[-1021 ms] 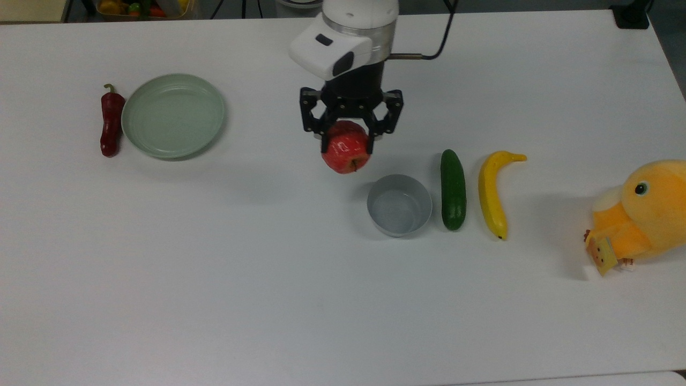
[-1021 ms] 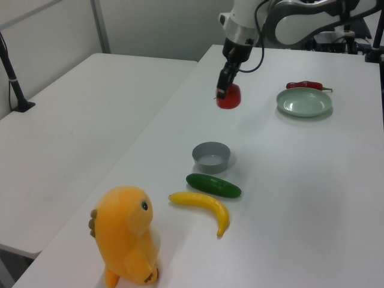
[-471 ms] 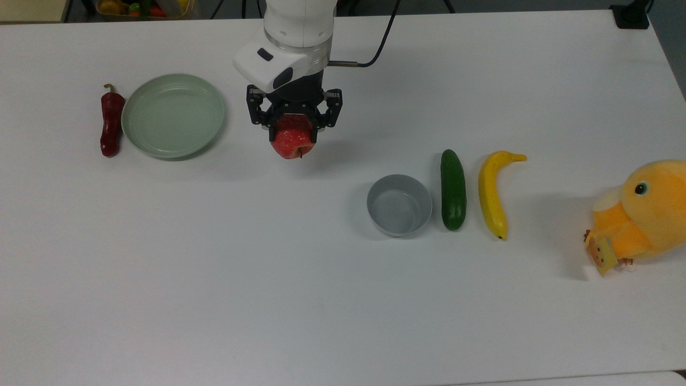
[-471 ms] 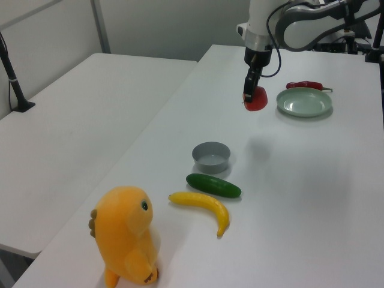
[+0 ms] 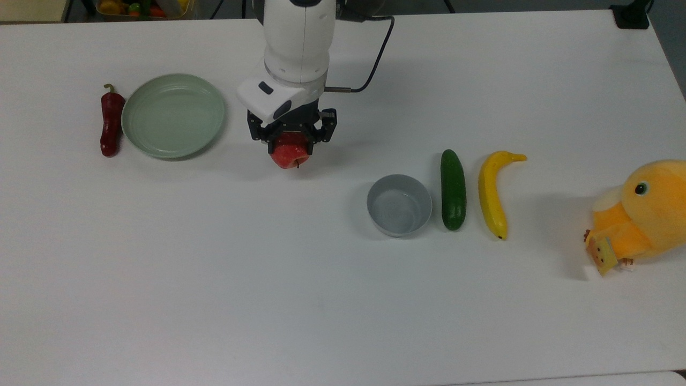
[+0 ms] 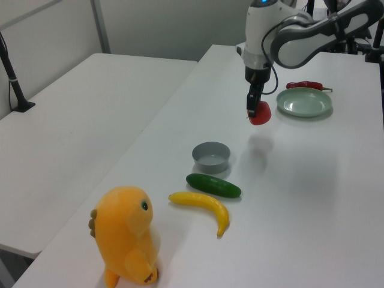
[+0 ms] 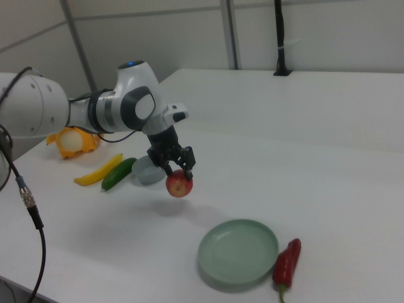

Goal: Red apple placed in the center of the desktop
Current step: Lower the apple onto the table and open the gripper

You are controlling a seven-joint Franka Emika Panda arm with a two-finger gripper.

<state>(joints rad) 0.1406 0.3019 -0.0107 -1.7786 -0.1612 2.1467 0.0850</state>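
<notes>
I am holding the red apple in the claw, its fingers pinched against the apple's sides, and the fruit is hanging clear of the surface; its shadow is falling below it in the left view. Over the last second I have been swinging it away from the grey bowl, which now sits well off to the top view's right of the claw, toward the green plate on the top view's left. Since half a second ago the sideways travel has nearly stopped and the claw seems lower. I judge the release still lies ahead.
</notes>
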